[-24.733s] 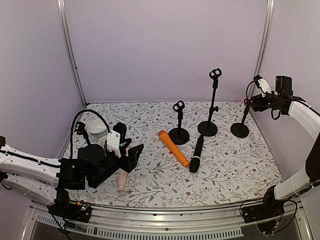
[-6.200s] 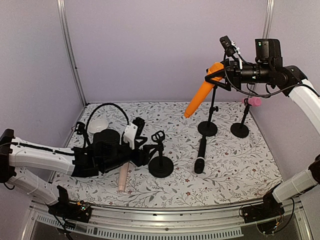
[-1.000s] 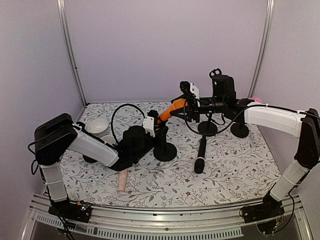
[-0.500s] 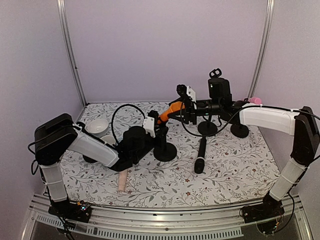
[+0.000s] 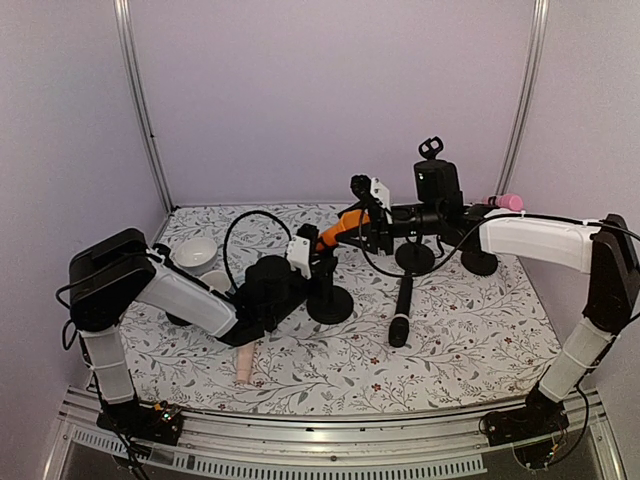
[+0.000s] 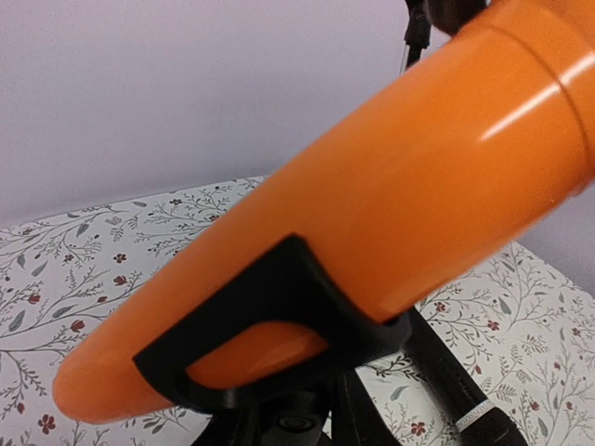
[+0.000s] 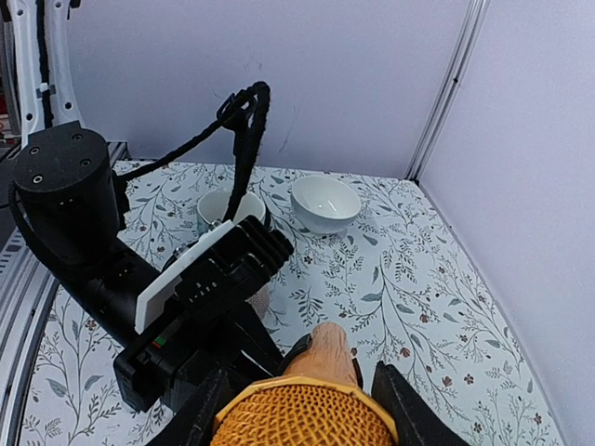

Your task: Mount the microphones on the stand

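Note:
The orange microphone [image 5: 338,229] is tilted, its tail lying in the black clip [image 6: 279,311] of the short stand [image 5: 329,297]; it fills the left wrist view [image 6: 390,186]. My right gripper [image 5: 370,221] is shut on its mesh head [image 7: 302,420]. My left gripper [image 5: 316,264] is shut on the short stand's post; its fingers do not show clearly in its own view. The black microphone [image 5: 398,310] and the beige-pink one [image 5: 243,362] lie on the table. The bright pink one [image 5: 505,202] sits on the far right stand [image 5: 481,262].
A tall bare stand [image 5: 429,152] rises behind my right arm, its base [image 5: 415,257] near the right stand. A white bowl [image 5: 195,253] and a mug [image 7: 223,212] stand at the back left, by the left arm's cable loop [image 5: 240,225].
My right gripper has lifted the orange microphone off the table and brought its tail into the short stand's clip. The left gripper has gripped the stand and moved it toward the front left.

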